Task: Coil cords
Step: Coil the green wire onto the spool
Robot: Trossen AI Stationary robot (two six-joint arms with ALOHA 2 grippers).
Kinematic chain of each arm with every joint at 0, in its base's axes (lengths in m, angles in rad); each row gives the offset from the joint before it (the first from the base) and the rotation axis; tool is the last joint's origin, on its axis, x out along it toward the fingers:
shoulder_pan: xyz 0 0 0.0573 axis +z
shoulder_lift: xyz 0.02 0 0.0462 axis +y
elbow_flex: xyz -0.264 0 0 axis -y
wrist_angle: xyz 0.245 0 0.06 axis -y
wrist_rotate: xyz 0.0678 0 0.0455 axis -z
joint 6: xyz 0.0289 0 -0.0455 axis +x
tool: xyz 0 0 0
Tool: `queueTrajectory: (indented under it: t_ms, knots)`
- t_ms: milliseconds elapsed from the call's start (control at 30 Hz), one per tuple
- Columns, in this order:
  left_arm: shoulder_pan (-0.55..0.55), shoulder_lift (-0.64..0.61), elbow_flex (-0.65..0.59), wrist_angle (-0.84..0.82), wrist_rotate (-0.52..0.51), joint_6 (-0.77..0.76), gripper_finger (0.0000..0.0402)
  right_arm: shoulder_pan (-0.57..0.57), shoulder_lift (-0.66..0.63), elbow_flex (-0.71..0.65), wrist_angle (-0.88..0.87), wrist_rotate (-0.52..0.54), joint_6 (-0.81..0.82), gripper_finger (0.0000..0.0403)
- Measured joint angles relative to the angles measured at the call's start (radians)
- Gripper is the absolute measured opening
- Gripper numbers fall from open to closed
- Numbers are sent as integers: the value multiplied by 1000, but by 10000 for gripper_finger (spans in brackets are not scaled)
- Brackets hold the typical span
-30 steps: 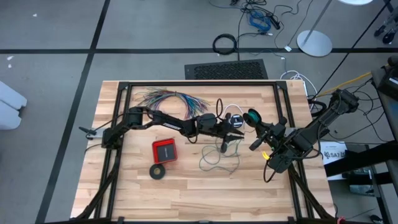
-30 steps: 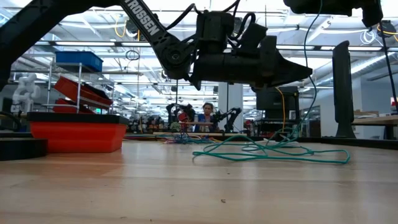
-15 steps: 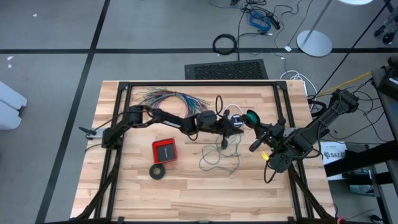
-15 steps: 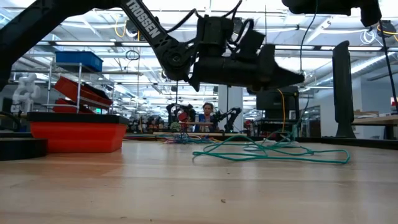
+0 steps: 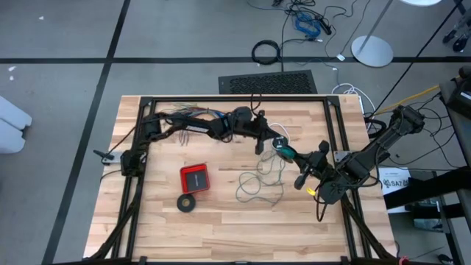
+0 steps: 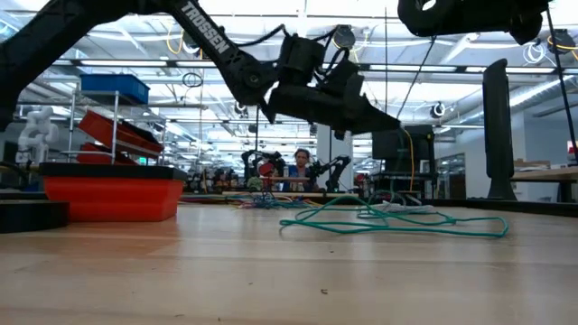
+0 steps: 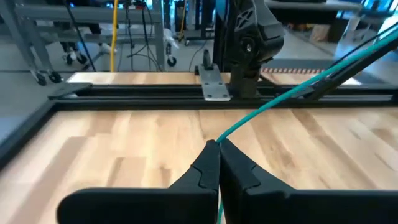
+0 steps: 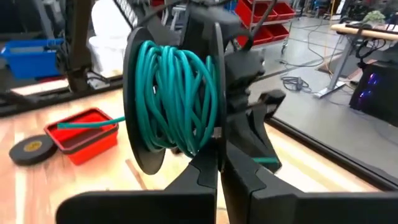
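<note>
Left hand retreated rearward, pinching one teal wire.

Loose wire on table centre. Tray left of it, tape ring just before tray. Wire bundle at far left side. Left gripper above table, behind loose wire. Right gripper right of wire; spool between grippers.

**Left arm pulls back, wire goes with it**

The left gripper now sits nearer the table's far edge, its fingers closed on the teal-green wire. The right gripper, holding the spool, has shifted slightly toward the near edge.
</note>
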Motion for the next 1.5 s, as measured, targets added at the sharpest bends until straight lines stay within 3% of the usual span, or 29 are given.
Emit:
queueTrajectory:
  t_ms: [367, 633, 1000, 1100, 1300, 1500]
  knots:
    - [17, -143, 0, -236, -21, 150, 0, -39, 0, 0, -177, -104, 87, 0]
    - [10, -214, 0, -333, -27, 176, 0, -103, 0, 0, -347, -160, 177, 0]
    - [-10, -227, 0, -357, -65, 176, 0, -227, 78, 0, -367, -289, 87, 0]
    - [-10, -227, 0, -359, -69, 176, 0, -237, 119, 0, -366, -290, 70, 0]
    - [22, -227, 0, -409, -93, 184, 0, -217, 127, 0, -358, -189, 105, 0]
    - [38, -227, 0, -413, -93, 179, 0, -211, 124, 0, -326, -184, 55, 0]
